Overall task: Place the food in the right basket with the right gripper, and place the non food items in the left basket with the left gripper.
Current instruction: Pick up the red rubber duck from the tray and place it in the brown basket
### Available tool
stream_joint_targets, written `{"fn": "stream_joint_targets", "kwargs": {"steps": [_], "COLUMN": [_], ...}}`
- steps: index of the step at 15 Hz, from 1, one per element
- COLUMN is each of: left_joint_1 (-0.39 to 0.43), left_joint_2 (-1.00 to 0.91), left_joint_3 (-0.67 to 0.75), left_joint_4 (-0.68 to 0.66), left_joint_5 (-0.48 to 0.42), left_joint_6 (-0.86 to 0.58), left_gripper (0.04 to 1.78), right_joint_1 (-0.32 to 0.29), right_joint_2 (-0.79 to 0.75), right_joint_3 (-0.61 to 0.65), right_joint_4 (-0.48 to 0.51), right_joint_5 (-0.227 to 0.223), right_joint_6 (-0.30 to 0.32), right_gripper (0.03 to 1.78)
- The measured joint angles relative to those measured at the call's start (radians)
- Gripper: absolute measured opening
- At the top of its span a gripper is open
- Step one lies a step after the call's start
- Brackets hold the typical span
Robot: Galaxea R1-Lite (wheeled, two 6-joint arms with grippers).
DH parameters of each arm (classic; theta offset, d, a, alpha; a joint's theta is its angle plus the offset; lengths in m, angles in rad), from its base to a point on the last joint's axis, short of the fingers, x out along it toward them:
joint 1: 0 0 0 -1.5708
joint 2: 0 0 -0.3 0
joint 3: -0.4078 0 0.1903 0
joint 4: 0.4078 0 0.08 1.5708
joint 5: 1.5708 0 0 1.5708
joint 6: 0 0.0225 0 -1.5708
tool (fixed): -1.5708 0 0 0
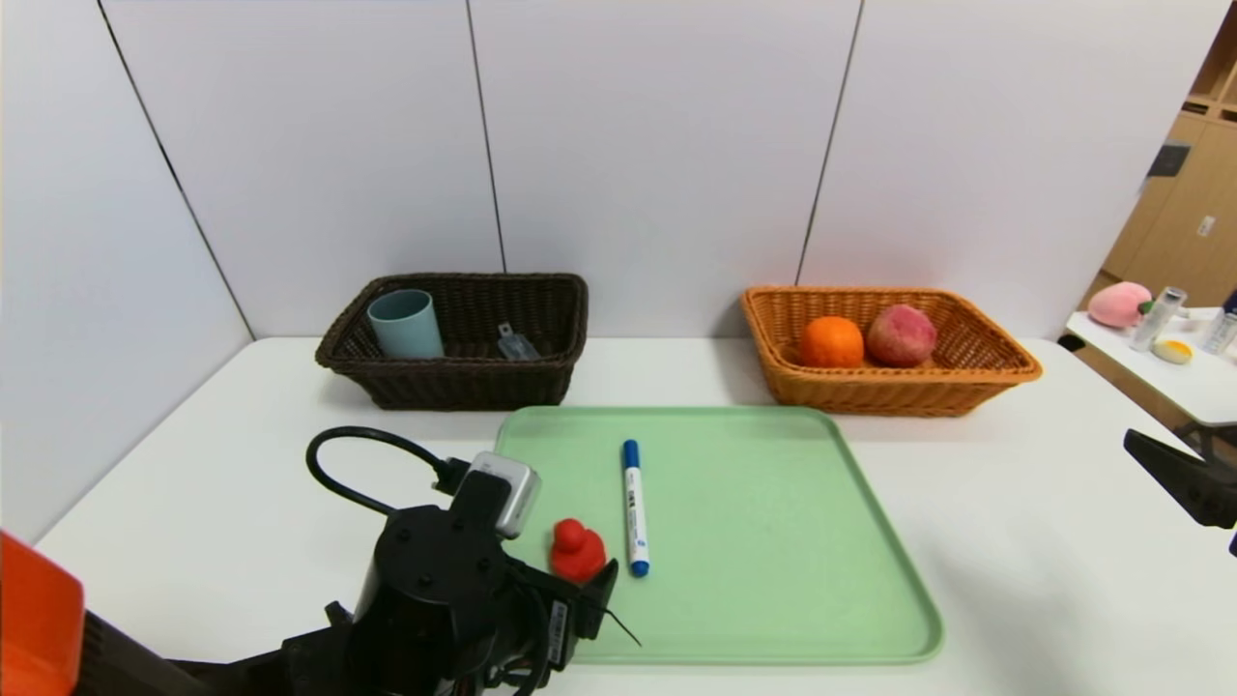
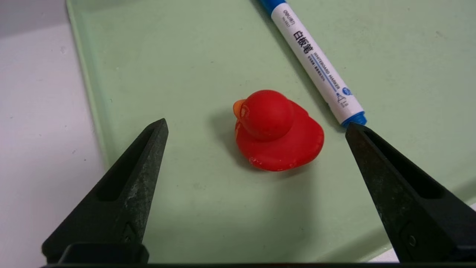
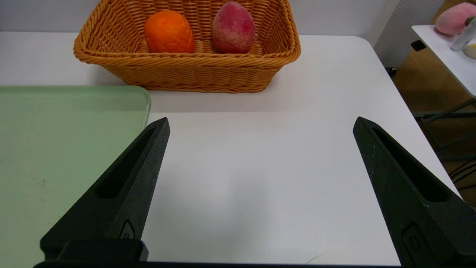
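A red rubber duck [image 1: 577, 550] [image 2: 278, 131] and a blue-capped white marker [image 1: 634, 507] [image 2: 315, 61] lie on the green tray [image 1: 773, 541]. My left gripper [image 2: 256, 126] is open just short of the duck, a finger to either side, not touching it. The dark left basket [image 1: 454, 379] holds a teal cup [image 1: 405, 324] and a small clear item [image 1: 516, 343]. The orange right basket [image 1: 899, 391] [image 3: 193, 70] holds an orange [image 1: 831, 341] [image 3: 169, 31] and a red fruit [image 1: 901, 334] [image 3: 233, 28]. My right gripper [image 3: 260, 124] is open and empty over bare table right of the tray.
A white wall stands right behind the baskets. A side table [image 1: 1174, 372] at the far right carries a pink plush and small bottles. The table's right edge [image 3: 412, 111] is near my right gripper. A black cable [image 1: 362, 464] loops from my left wrist.
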Motion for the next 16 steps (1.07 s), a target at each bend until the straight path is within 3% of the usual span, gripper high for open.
{"fn": "stream_joint_targets", "kwargs": {"steps": [6, 15, 16], "left_joint_1": [0.001, 0.001, 0.002], "left_joint_2": [0.103, 0.133, 0.135], "left_joint_3": [0.037, 0.039, 0.039], "left_joint_4": [-0.145, -0.177, -0.184], "left_joint_5": [0.026, 0.029, 0.028], "left_joint_6": [0.002, 0.003, 0.003], "left_gripper": [1.69, 1.69, 1.54], "right_joint_1": [0.000, 0.000, 0.000], "right_joint_2": [0.000, -0.003, -0.004], "right_joint_3": [0.000, 0.002, 0.002], "right_joint_4": [0.001, 0.002, 0.002], "right_joint_5": [0.012, 0.013, 0.013], "right_joint_6": [0.000, 0.001, 0.001], "right_gripper": [1.70, 1.70, 1.70]}}
